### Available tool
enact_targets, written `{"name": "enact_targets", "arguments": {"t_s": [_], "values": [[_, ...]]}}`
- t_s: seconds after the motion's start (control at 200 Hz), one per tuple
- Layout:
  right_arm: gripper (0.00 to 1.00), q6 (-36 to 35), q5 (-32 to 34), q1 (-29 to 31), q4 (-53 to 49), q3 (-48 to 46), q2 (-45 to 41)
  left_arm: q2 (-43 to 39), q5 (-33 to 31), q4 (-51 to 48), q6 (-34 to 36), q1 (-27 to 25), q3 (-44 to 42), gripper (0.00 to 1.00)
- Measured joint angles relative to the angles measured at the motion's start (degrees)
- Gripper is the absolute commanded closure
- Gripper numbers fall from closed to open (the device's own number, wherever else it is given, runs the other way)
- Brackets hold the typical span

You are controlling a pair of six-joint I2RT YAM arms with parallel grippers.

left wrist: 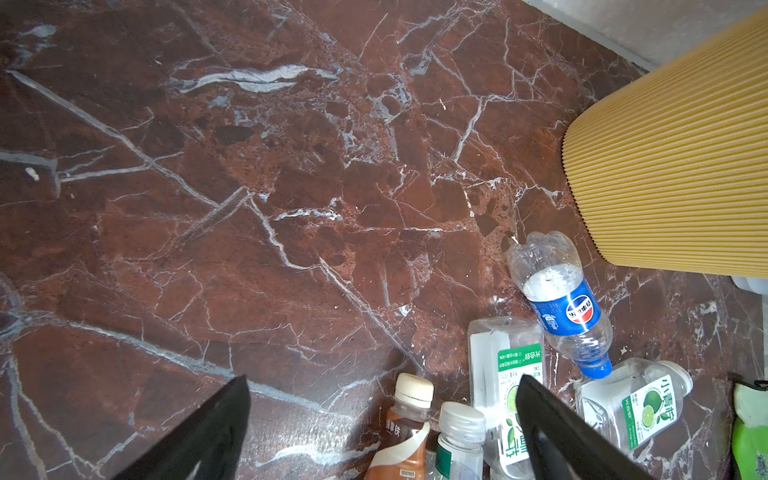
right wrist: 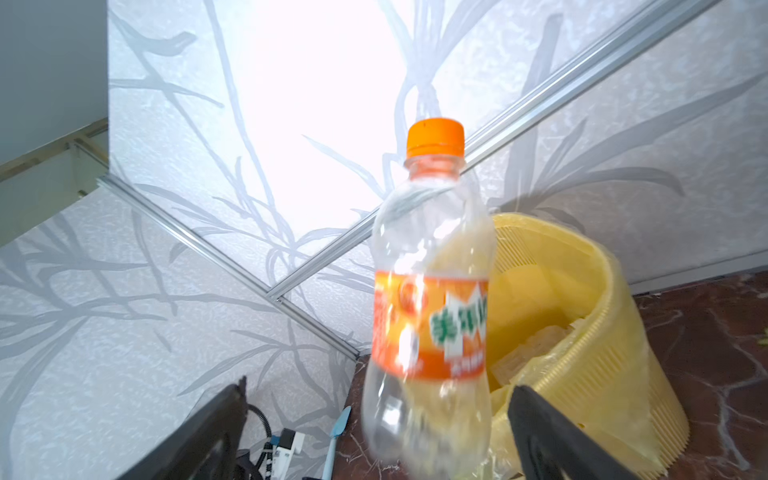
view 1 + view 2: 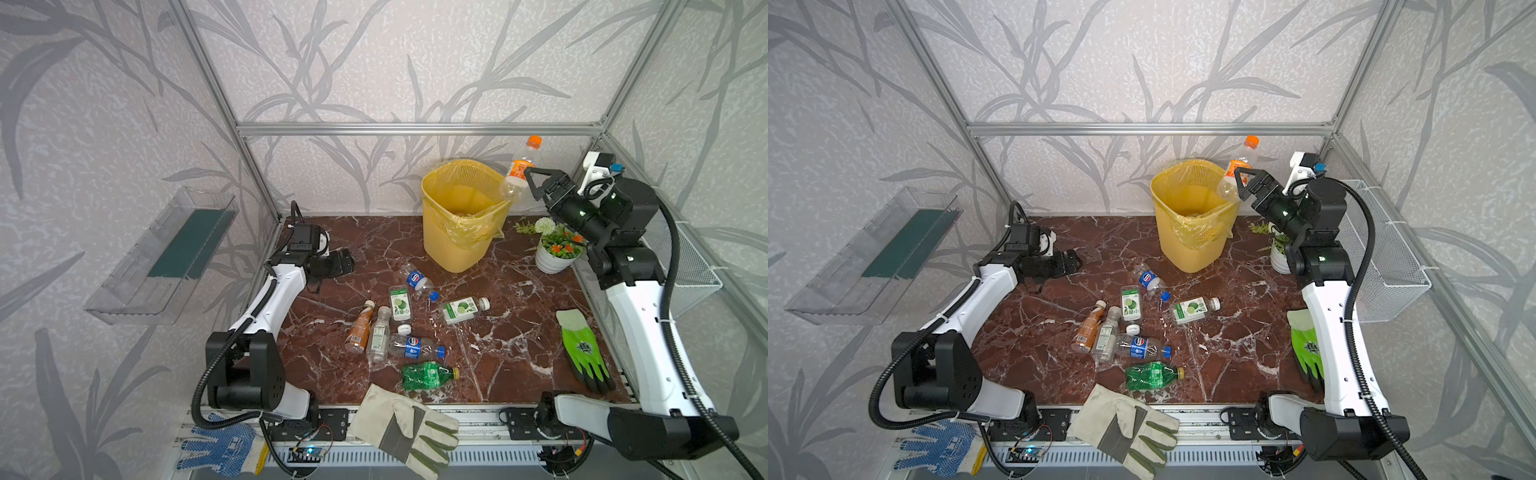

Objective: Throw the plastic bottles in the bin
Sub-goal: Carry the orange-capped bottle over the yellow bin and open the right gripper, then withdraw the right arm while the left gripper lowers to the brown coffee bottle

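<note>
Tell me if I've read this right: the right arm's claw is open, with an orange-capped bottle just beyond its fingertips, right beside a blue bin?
Not quite. The bin is yellow, not blue, as both top views and the right wrist view show. The rest holds: the right gripper is open, and the orange-capped bottle is in the air just beyond its fingertips, right beside the bin's rim.

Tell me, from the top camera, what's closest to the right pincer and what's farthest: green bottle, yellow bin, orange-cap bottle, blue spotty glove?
From the right pincer, in a top view:
1. orange-cap bottle, right at it.
2. yellow bin, just beside, at the back.
3. green bottle, lying front middle.
4. blue spotty glove, front left corner.
</note>
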Motion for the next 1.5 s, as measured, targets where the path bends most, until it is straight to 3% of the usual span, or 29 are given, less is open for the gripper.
{"name": "enact_targets", "arguments": {"t_s": [0.32,0.545,0.79,1.125,1.5], "values": [[0.01,-0.37,-2.25,-4.7,-4.87,-21.22,-1.36,-8.7,2.75,-0.61,-2.62,-0.22,-7.28,0.01],[0.01,-3.19,-1.68,-8.37,-4.9,-27.74,-8.37,-9.46,3.34,-2.89,-3.04,-3.08,-11.15,0.01],[0.03,-7.13,-1.11,-8.35,-4.42,-35.12,-6.78,-9.73,2.4,-4.11,-5.07,-8.41,-16.17,0.01],[0.08,-11.23,0.44,-8.35,-3.82,-38.66,-6.56,-8.35,-1.62,-5.01,-9.14,-15.1,-19.52,0.08],[0.09,-12.31,0.76,-7.72,-1.88,-40.46,-6.56,-4.9,-5.64,-4.52,-12.83,-15.91,-22.97,0.24]]}}
